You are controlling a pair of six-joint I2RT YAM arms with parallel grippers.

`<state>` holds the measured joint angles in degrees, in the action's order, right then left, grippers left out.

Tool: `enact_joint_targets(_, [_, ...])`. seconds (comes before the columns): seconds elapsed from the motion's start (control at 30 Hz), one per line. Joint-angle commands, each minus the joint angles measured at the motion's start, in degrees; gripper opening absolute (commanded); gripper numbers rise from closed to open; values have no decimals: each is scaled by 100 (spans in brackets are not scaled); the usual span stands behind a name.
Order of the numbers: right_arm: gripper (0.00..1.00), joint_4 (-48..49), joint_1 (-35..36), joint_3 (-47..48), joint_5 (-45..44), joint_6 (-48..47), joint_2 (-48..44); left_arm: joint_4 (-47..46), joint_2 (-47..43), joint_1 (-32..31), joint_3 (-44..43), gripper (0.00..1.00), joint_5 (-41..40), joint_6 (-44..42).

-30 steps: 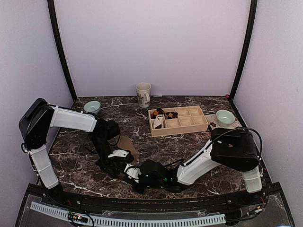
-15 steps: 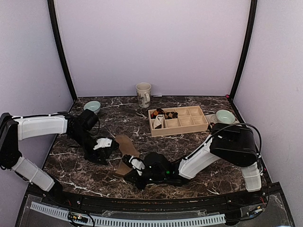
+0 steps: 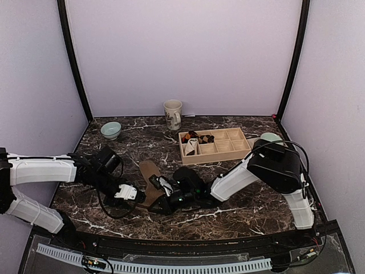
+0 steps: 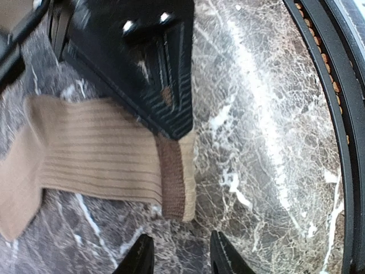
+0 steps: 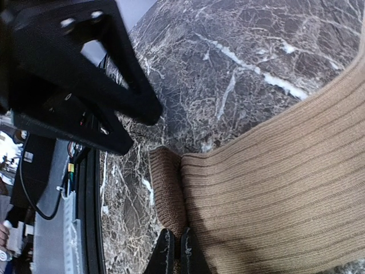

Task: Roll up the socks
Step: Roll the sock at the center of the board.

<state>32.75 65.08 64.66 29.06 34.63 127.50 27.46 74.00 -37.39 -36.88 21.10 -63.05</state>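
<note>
Marble, dark with white veins, tops the table [image 3: 245,202]. Both arms reach low over its near-left part: the right arm [image 3: 274,165] stretches from the right side across to the left, and the left arm [image 3: 43,170] comes in from the left edge.

At the far right-centre sits a wooden tray [image 3: 217,156] with compartments. The argyle sock [image 3: 201,137] lies bundled at the left end of its far row, and a white sock [image 3: 191,147] is in the compartment in front of it.

The tan sock [image 3: 149,174] lies flat on the marble between the two arms, its length running near to far, with a darker brown band [image 4: 171,180] at its near end.

A mug [image 3: 173,114] stands by the back wall. The left bowl [image 3: 110,129] is in the far-left corner, and the right bowl [image 3: 268,137] shows behind the right arm.

The right gripper [image 5: 174,251] has its jaws together, tips down on the tan sock at the band. Whether fabric is nipped between them I cannot tell.

The left gripper [image 4: 179,260] has its jaws apart with nothing between them, over bare marble just off the banded end.
</note>
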Motion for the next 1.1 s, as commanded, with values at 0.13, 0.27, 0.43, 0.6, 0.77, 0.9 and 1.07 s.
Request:
enact_joint_targets(0.13, [0,-1772,-200,-383,237,982,597,-369,-372,-440,13,37,-192,-543])
enact_joint_targets(0.27, [0,-1947,-202,-415,54,969,495,-453,-130,-774,71,36,-329,-383])
enact_joint_targets(0.43, [0,-2029,-197,-392,7,914,495,-865,254,-871,152,35,-640,-103])
enact_joint_targets(0.6, [0,-2035,-198,-415,1,890,512,-1017,451,-902,189,31,-742,-33])
enact_joint_targets(0.77, [0,-2047,-197,-437,-11,887,504,-1451,474,-979,369,28,-874,99])
enact_joint_targets(0.9, [0,-2042,-197,-398,5,902,526,-1422,405,-1031,477,24,-918,60])
enact_joint_targets(1.07, [63,-1882,-197,-526,-371,686,127,-902,659,-1019,98,0,-324,295])
